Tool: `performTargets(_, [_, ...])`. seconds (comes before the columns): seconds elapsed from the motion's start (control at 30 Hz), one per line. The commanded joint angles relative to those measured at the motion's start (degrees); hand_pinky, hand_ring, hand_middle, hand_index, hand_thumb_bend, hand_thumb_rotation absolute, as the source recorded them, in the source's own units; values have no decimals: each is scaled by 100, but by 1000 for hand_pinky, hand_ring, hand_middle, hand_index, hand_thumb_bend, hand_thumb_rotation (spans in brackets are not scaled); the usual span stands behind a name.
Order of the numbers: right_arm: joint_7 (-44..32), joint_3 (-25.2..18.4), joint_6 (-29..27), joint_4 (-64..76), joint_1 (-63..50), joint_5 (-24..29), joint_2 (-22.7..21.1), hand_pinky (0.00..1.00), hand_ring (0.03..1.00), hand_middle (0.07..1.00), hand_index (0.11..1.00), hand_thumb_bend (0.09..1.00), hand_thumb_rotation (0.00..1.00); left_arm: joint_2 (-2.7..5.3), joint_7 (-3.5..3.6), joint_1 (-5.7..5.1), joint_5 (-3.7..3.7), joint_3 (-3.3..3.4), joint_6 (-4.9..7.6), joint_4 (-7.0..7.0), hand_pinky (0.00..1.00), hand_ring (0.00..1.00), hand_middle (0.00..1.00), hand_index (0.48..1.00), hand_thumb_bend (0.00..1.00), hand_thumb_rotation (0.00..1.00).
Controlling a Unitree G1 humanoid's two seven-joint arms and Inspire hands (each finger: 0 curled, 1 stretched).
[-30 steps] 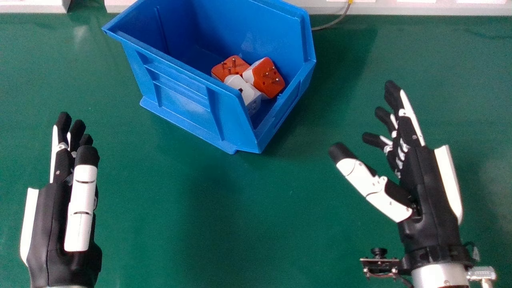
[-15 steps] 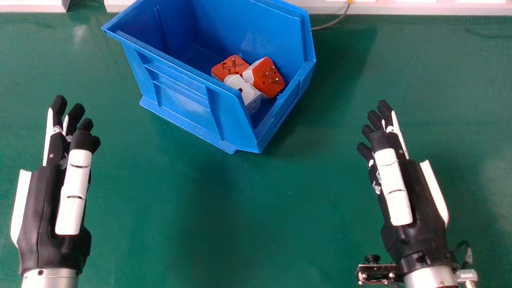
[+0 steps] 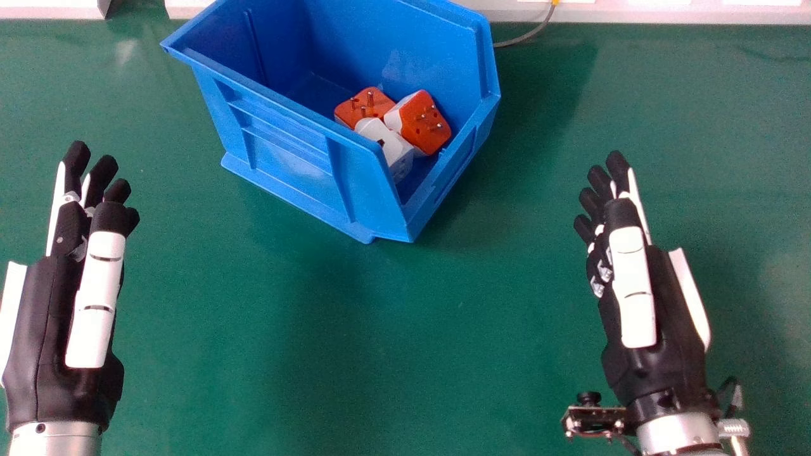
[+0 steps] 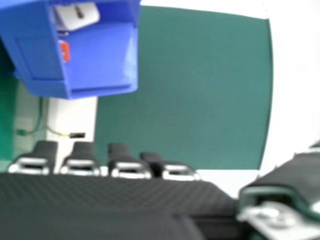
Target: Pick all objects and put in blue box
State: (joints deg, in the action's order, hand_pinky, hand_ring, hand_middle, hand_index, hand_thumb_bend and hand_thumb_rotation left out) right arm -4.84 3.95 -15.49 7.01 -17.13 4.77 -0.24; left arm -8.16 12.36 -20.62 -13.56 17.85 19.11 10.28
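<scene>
The blue box stands at the back of the table, left of centre in the head view. Inside lie an orange plug adapter, an orange and white adapter and a white adapter, close together. My left hand is open and holds nothing, left of the box and nearer the robot. My right hand, also open, is right of the box with nothing in it. In the right hand view, the blue box with a white adapter shows beyond my right hand.
The green tabletop spreads between both hands and the box. A grey cable lies behind the box near the pale ledge along the far edge.
My left hand has moved outward to the left and forward. My right hand has shifted a little left, and its thumb has swung in line with the fingers. The box and adapters have stayed put.
</scene>
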Motion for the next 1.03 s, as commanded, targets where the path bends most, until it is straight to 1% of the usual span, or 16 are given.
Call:
performTargets(0.0, [38, -73, -213, 13, 78, -5, 47, 1000, 1000, 1000, 1000, 389, 1000, -105, -5, 66, -16, 85, 52, 123, 963, 978, 986, 998, 573, 984])
performTargets(0.03, [42, -86, -238, -19, 102, -6, 57, 1000, 1000, 1000, 1000, 386, 1000, -115, -1, 89, -11, 89, 56, 115, 960, 978, 987, 998, 581, 980])
performTargets(0.1, [46, -107, -263, -42, 126, -7, 71, 1000, 1000, 1000, 1000, 381, 1000, -122, 42, 116, -40, 97, 100, 107, 955, 979, 993, 999, 591, 972])
performTargets(0.13, [41, -118, -256, -42, 138, 9, 80, 1000, 1000, 1000, 1000, 380, 1000, -128, 76, 136, -70, 106, 130, 86, 954, 979, 994, 1000, 589, 970])
performTargets(0.2, [29, -145, -261, -66, 181, 19, 86, 1000, 1000, 1000, 1000, 379, 1000, -143, 136, 192, -111, 128, 203, -6, 951, 979, 997, 999, 588, 964])
performTargets(0.23, [21, -162, -297, -93, 206, 18, 88, 1000, 1000, 1000, 1000, 377, 1000, -137, 126, 209, -101, 137, 192, -18, 946, 977, 997, 997, 588, 960])
performTargets(0.3, [16, -189, -351, -130, 237, 8, 93, 1000, 1000, 1000, 1000, 376, 1000, -121, 96, 202, -55, 137, 141, 14, 918, 965, 989, 988, 590, 945])
performTargets(0.33, [13, -201, -356, -137, 248, 9, 93, 1000, 1000, 1000, 1000, 375, 1000, -114, 84, 189, -28, 130, 122, 35, 905, 958, 984, 983, 586, 941])
performTargets(0.4, [19, -221, -371, -145, 266, -10, 89, 1000, 1000, 1000, 1000, 374, 1000, -101, 91, 165, -25, 109, 107, 64, 888, 950, 977, 976, 576, 940])
performTargets(0.57, [7, -268, -319, -90, 278, -11, 63, 1000, 1000, 1000, 1000, 361, 1000, -75, 112, 163, -31, 76, 140, 22, 893, 955, 977, 978, 571, 932])
performTargets(0.7, [-2, -297, -254, -41, 285, -15, 26, 1000, 1000, 1000, 1000, 355, 1000, -54, 95, 170, 17, 29, 128, 9, 882, 950, 971, 974, 564, 923])
performTargets(0.77, [-18, -313, -262, -32, 286, -20, -3, 1000, 1000, 1000, 1000, 353, 1000, -33, 104, 183, 23, 0, 163, -12, 867, 944, 962, 966, 550, 922])
performTargets(0.8, [-24, -324, -253, -14, 281, -14, -15, 1000, 1000, 1000, 1000, 353, 1000, -26, 131, 198, 11, -14, 205, -48, 867, 944, 962, 966, 550, 922])
performTargets(0.87, [-41, -350, -271, 5, 276, 51, -12, 1000, 1000, 1000, 1000, 347, 1000, -12, 151, 214, 19, -41, 260, -84, 841, 931, 951, 951, 536, 918])
performTargets(0.9, [-53, -363, -277, 15, 274, 84, -10, 1000, 1000, 1000, 1000, 341, 1000, -14, 172, 227, 9, -51, 294, -115, 833, 926, 948, 947, 531, 918])
performTargets(1.0, [-98, -398, -250, 46, 274, 142, -10, 1000, 1000, 1000, 1000, 321, 1000, -28, 206, 247, 21, -76, 370, -178, 818, 916, 941, 936, 513, 918])
